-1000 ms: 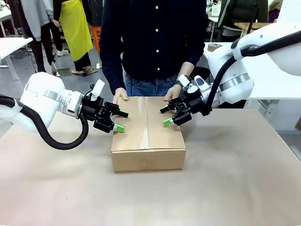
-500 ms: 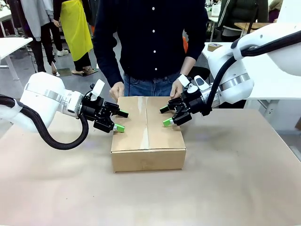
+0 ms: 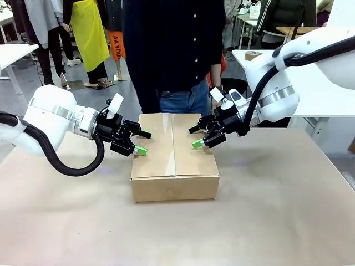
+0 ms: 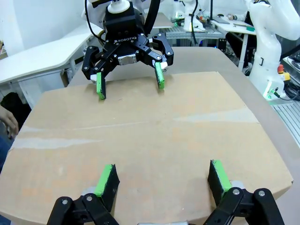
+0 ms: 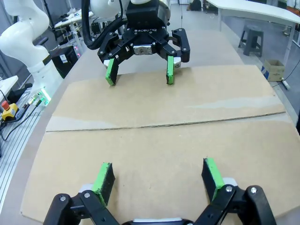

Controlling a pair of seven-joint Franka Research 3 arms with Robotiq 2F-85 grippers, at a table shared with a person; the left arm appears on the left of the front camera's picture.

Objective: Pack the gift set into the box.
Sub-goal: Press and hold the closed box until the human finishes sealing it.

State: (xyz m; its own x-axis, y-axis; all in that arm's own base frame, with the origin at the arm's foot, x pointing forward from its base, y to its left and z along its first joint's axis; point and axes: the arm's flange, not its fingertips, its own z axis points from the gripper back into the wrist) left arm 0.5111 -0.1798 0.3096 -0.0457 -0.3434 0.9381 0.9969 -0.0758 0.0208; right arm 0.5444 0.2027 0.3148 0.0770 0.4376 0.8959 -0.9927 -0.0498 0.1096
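Box (image 3: 175, 166) sits mid-table (image 3: 266, 221), top flaps folded flat, centre seam closed, clear tape seen along it. Gift set is probably inside, hidden under the flaps; can't confirm. Left gripper (image 3: 143, 142) is over the box's left end, fingers spread wide, holding nothing. Right gripper (image 3: 194, 137) is over the right end, also wide and empty. Whether pads touch cardboard: unclear. Person (image 3: 175, 50) stands just behind the box. Judgement: packing looks done or nearly so, perhaps sealing left.

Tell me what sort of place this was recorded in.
Probably a robotics lab or workshop, indoors. The box sits closed on a brown-topped table, a white workbench stands behind, a stool stands on the bare floor, and what looks like a red emergency-stop button sits beside the table.
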